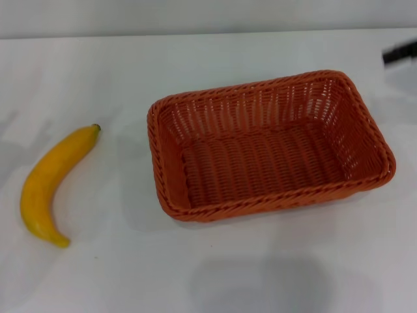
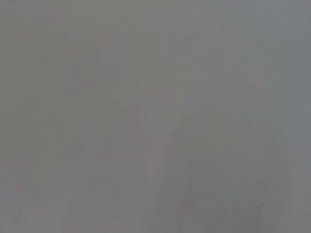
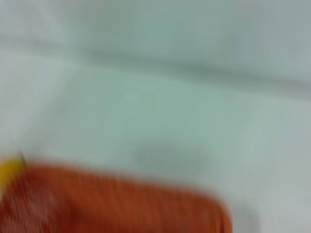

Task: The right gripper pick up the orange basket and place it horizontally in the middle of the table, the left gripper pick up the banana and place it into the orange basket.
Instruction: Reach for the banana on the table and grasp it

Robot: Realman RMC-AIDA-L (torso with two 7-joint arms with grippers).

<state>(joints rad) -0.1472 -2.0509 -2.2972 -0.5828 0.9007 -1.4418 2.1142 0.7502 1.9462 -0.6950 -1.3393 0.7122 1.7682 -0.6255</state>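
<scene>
The orange basket (image 1: 270,147) stands upright and empty on the white table (image 1: 117,72), near the middle, its long side running across the head view with a slight tilt. The right wrist view catches its rim (image 3: 116,204) as a blur. The banana (image 1: 53,182) lies on the table left of the basket and apart from it, its dark stem tip toward the far side; a yellow bit of the banana (image 3: 8,171) shows beside the basket in the right wrist view. A dark part of my right gripper (image 1: 401,52) shows at the far right edge, apart from the basket. My left gripper is out of view.
The table's far edge meets a pale wall along the top of the head view. The left wrist view shows only a plain grey surface.
</scene>
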